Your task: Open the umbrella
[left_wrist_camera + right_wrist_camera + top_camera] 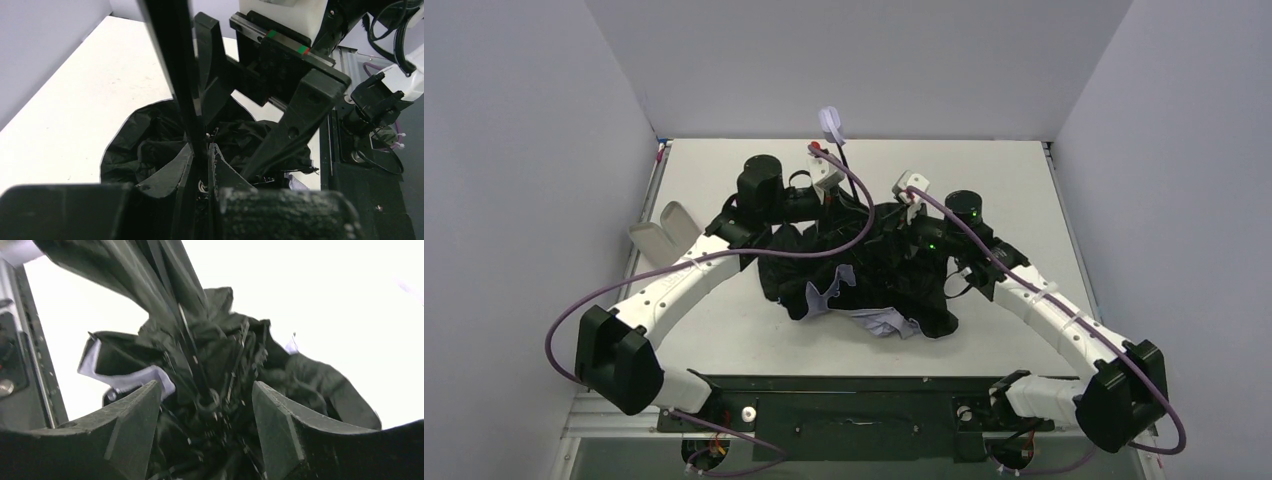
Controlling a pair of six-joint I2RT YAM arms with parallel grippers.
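The umbrella (874, 275) lies half-collapsed at the table's middle, black inner side up, with lilac-white fabric showing at its near edge. Its thin black shaft (175, 60) slants up to the small lilac handle (831, 122) at the back. My left gripper (829, 185) is shut on the shaft just above the canopy; in the left wrist view (204, 150) the fingertips pinch it. My right gripper (912, 205) is open over the canopy's hub. In the right wrist view (206, 390) its fingers (142, 405) straddle the black ribs and folds (215, 355), apart from them.
A pale pink-beige capsule case (662, 232) lies at the table's left edge, beside my left arm. Grey walls close in the left, right and back sides. The black base plate (854, 400) runs along the near edge.
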